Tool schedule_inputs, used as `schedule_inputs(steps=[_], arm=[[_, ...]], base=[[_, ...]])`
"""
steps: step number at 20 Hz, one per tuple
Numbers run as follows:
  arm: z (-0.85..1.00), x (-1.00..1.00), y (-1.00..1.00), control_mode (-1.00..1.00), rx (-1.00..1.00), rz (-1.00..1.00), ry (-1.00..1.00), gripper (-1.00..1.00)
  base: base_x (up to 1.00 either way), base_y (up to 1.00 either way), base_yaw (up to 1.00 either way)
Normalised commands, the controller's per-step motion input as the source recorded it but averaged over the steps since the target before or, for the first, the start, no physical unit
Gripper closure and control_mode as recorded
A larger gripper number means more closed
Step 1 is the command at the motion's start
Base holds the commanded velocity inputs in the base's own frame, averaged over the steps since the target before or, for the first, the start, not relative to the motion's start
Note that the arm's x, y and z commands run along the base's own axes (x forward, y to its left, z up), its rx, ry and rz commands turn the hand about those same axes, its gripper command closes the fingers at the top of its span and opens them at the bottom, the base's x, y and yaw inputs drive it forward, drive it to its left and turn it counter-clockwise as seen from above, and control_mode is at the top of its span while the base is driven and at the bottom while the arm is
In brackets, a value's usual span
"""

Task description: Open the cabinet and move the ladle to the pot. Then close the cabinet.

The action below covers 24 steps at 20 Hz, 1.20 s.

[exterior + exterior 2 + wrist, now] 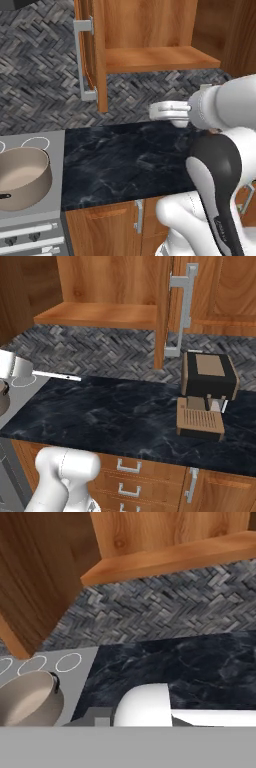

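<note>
Now our two-finger gripper (pixel 150 712) pinches the slim silvery-white ladle (pixel 56 375) above black marble counter (pixel 125 160), right of the wide beige pot (pixel 22 177).

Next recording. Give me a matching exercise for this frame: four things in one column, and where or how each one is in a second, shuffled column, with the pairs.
Things:
1. cabinet
2. pot
3. ladle
4. coffee machine

Place or state:
A. sits on the stove
B. held up in the air above the counter
C. doors swung open
D. stands on the counter below the right door

Pairs: 1-C, 2-A, 3-B, 4-D
</note>
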Motion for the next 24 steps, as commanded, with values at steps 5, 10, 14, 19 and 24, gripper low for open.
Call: schedule_inputs(steps=[5,10,14,19,24], arm=[[-0.15,-0.85,0.08,-1.0,0.0,0.09,0.0,1.0],[-0.13,-0.53,0.46,-1.0,0.0,0.09,0.02,1.0],[-0.04,-0.1,0.77,-1.0,0.0,0.06,0.11,1.0],[-0.02,0.0,0.78,-1.0,0.0,0.06,0.17,1.0],[-0.21,0.03,0.71,-1.0,0.0,0.06,0.15,1.0]], base=[[0.0,0.0,0.0],[0.0,0.0,0.0],[0.0,0.0,0.0],[0.0,0.0,0.0],[0.0,0.0,0.0]])
